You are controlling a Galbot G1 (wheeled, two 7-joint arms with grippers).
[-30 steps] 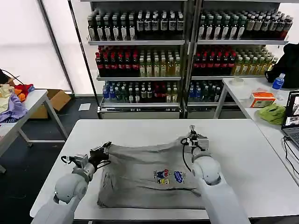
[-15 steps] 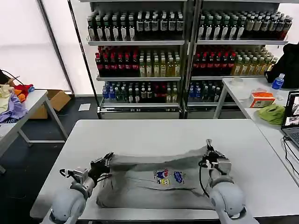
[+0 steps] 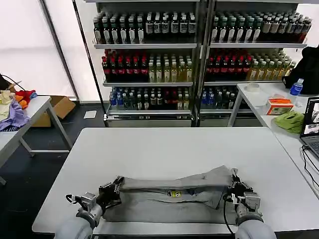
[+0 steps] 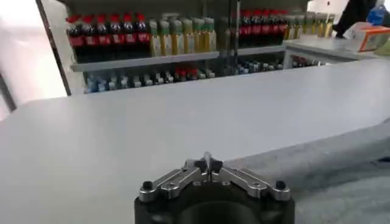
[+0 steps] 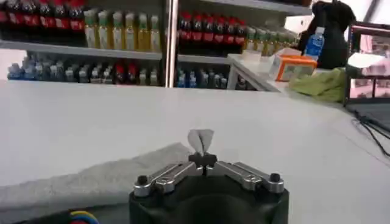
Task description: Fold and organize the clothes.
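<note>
Grey shirt held at both ends, near edge of white table.

The light grey shirt [image 3: 172, 196] is seen folded into a long band across the near part of the white table [image 3: 174, 149] (a strip of printed logo shows at its middle). Its left end is pinched in the clenched left gripper [image 3: 110, 191]; its right end is pinched in the clenched right gripper [image 3: 236, 189], a tuft of fabric protruding between the fingertips.

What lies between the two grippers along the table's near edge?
In the head view, the grey shirt spans the stretch from left gripper to right gripper, each shut on a corner of its folded-over edge.
</note>
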